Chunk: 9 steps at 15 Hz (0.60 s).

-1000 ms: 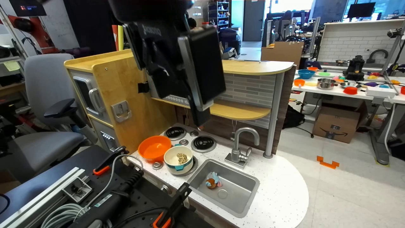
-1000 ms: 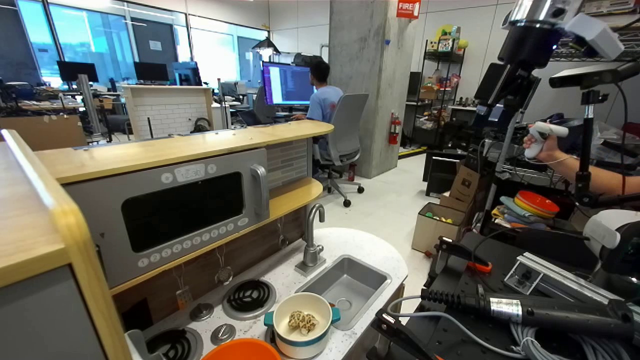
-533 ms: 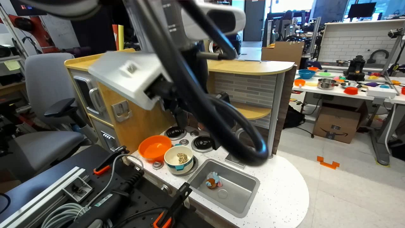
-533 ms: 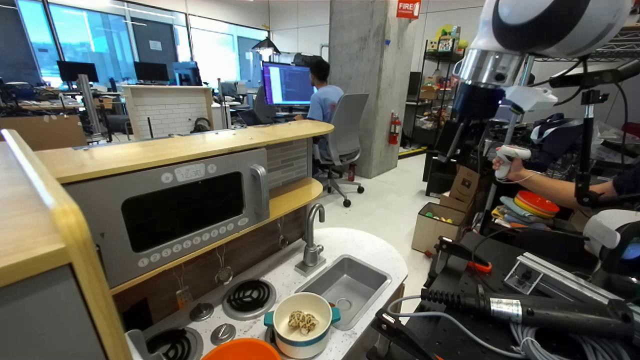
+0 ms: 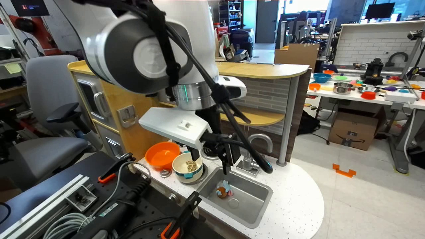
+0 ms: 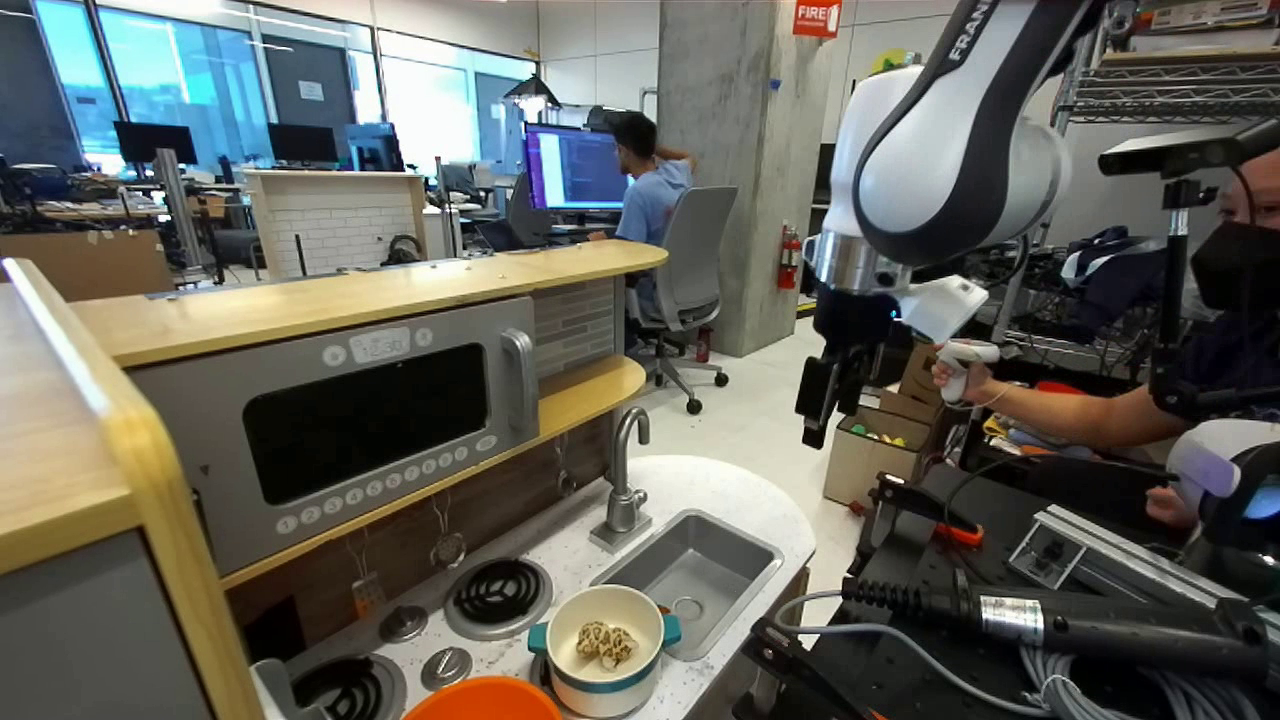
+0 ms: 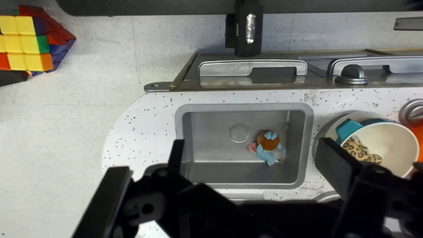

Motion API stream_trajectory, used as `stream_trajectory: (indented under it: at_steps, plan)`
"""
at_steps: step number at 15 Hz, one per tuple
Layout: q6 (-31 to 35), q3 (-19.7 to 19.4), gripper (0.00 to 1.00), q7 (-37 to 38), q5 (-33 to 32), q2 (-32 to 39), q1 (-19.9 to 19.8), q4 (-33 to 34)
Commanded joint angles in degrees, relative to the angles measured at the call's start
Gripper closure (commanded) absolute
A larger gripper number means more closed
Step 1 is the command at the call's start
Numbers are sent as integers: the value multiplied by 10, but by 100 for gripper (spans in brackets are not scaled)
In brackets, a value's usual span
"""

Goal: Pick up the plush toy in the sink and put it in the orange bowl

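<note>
The plush toy [image 7: 268, 142], brown with light blue and pink parts, lies in the sink [image 7: 211, 132] near the wall on the pot's side. It also shows in an exterior view [image 5: 224, 189]. In an exterior view the pot hides all but a brown speck of it in the sink [image 6: 700, 570]. The orange bowl [image 5: 162, 155] stands on the counter beyond the pot; its edge shows in an exterior view [image 6: 485, 700] and the wrist view [image 7: 419, 132]. My gripper [image 7: 251, 141] is open and empty, well above the counter. In the wrist view the toy appears between its fingers.
A whitish pot [image 5: 187, 167] with teal handles and a leopard-print item inside stands between sink and bowl. The grey faucet [image 6: 625, 460] rises behind the sink. A yellow shelf [image 5: 255, 114] overhangs the counter's back. A black clamp [image 5: 189, 205] juts up at the front.
My arm has swung and come down from high up, turning the gripper to point downward over the sink area. The gripper stays open. The toy, pot and bowl have not moved.
</note>
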Motion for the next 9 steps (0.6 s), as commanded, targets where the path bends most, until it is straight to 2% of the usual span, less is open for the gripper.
stream_trajectory:
  at_steps: [1,9]
  plan:
    - [15,25,0,-6,-15,121,-2,88]
    - [-10,45,0,3,-27,329,15,271]
